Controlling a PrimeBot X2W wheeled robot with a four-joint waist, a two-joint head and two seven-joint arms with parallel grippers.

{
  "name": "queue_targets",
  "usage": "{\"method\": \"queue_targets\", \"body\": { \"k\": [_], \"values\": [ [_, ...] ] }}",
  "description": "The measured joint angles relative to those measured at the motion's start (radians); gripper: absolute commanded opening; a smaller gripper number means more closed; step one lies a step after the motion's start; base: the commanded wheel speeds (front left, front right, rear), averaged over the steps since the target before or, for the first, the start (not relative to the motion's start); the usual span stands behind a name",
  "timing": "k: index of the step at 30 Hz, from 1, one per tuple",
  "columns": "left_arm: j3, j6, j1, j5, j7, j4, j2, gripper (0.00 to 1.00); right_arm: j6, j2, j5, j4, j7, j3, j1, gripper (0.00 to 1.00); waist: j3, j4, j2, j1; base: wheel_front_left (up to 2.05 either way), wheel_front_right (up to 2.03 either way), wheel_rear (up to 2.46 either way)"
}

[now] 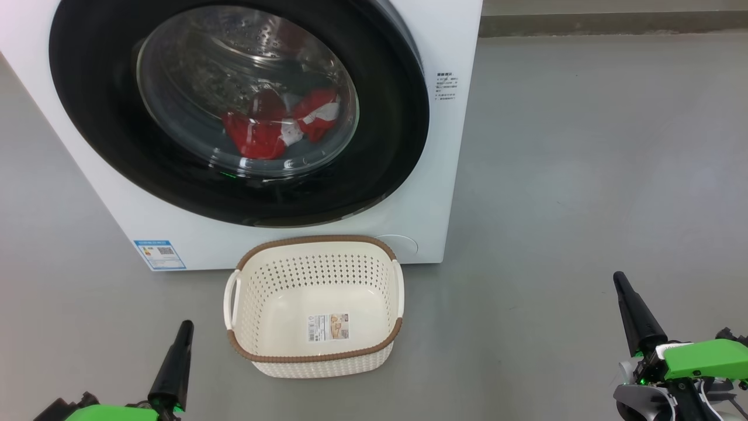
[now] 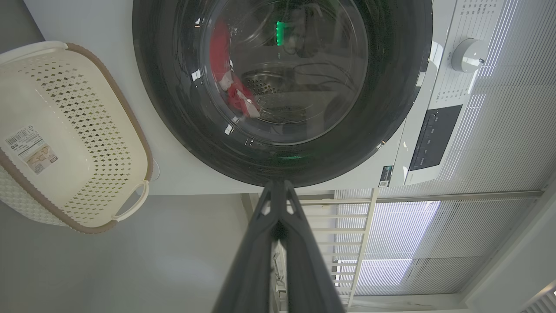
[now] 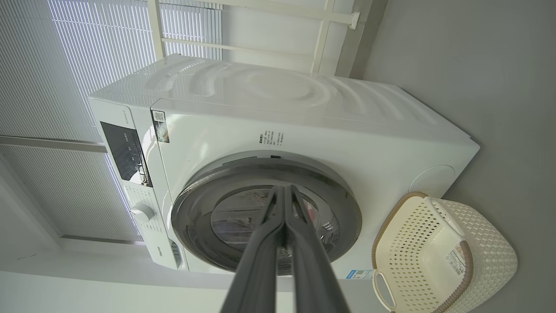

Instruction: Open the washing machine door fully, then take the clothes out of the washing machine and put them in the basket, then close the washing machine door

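At the lower left, the left gripper (image 1: 184,328) hovers over the grey floor (image 1: 555,187), its two fingers pressed together on nothing. Beyond it stands the washing machine (image 1: 450,146) with the washing machine door (image 1: 87,117) closed. The clothes (image 1: 274,126) lie in the drum behind the glass. The basket (image 1: 315,240) sits on the floor close before the machine, with a sticker on its bottom. At the lower right, the right gripper (image 1: 619,280) is likewise clenched and grasps nothing.
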Motion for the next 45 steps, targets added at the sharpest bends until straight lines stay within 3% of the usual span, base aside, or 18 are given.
{"method": "queue_targets", "body": {
  "k": [17,18,34,45],
  "values": [
    [0.000,0.000,0.000,0.000,0.000,0.000,0.000,0.00,0.000,0.000,0.000,0.000,0.000,0.000,0.000,0.00,0.000,0.000,0.0000,0.0001,0.00,0.00,0.00],
    [0.000,0.000,0.000,0.000,0.000,0.000,0.000,1.00,0.000,0.000,0.000,0.000,0.000,0.000,0.000,1.00,0.000,0.000,0.0000,0.0000,0.00,0.00,0.00],
    [-0.029,0.001,0.037,0.007,-0.008,0.055,-0.016,1.00,0.000,0.020,-0.009,0.056,-0.029,0.026,0.044,1.00,0.000,0.001,0.0000,0.0003,0.00,0.00,0.00],
    [-0.071,0.001,0.002,0.060,-0.050,0.061,0.000,1.00,0.000,0.019,-0.114,0.056,-0.058,0.036,0.026,1.00,0.002,0.001,0.0000,0.0003,0.00,0.00,0.00]
  ]
}}
